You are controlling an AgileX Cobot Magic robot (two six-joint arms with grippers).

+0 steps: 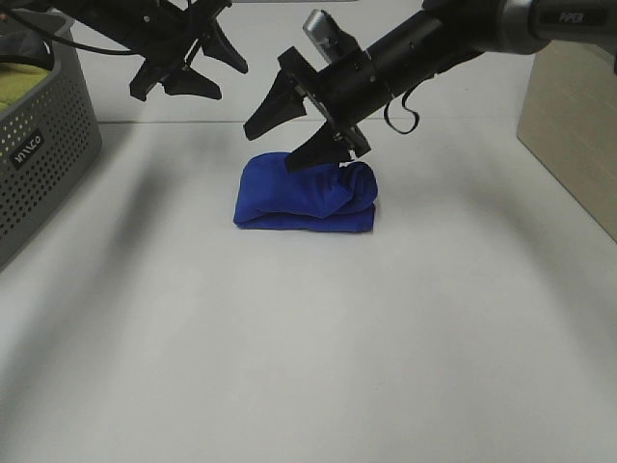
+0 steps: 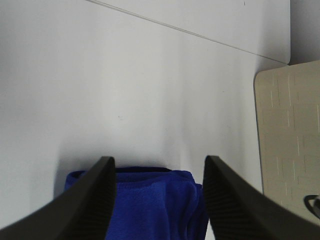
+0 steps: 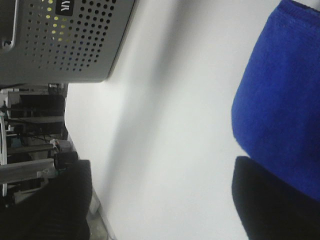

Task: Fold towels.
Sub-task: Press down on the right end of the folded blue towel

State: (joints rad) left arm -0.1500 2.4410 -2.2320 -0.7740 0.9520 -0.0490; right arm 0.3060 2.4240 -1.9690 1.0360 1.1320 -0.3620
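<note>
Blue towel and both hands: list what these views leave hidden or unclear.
- Towel: its rear top edge in the exterior high view is covered by the right hand; no tag shows.
- Towel in the left wrist view: cut off by the frame edge and by the left hand's fingers.
- Grey basket: cropped in the exterior view; only a scrap of yellow-green fabric shows.
</note>
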